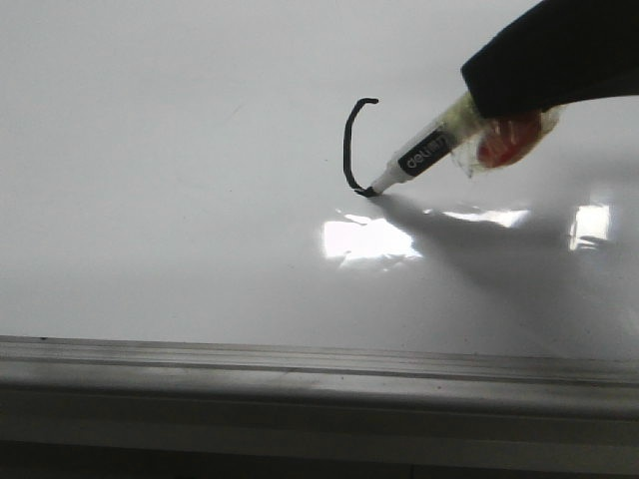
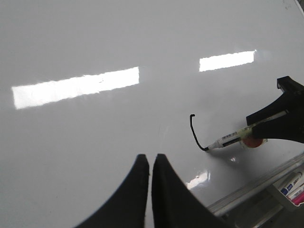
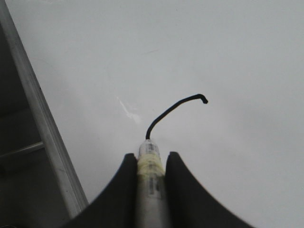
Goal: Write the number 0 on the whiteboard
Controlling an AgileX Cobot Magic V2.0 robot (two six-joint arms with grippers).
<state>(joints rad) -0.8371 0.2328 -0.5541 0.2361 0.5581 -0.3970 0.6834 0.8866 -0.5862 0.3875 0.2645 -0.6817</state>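
On the whiteboard (image 1: 150, 200), a half-drawn black number 0 (image 1: 351, 145) near the middle, right gripper (image 3: 151, 173) clamping a marker (image 1: 419, 160) with its tip touching the stroke's lower end, left gripper (image 2: 150, 164) hovering nearby, fingers pressed together, holding nothing.

Whiteboard (image 1: 150, 150) bare left of stroke; frame (image 1: 300, 374) bounds near edge

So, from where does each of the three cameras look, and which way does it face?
Front view: looks forward over the whiteboard; the right gripper holds the marker.
Left wrist view: on the left arm, facing the board; the left gripper shows, jaws shut and empty.
Right wrist view: on the right arm, looking down the marker; its jaws clamp it.
All three share the half-drawn black stroke.
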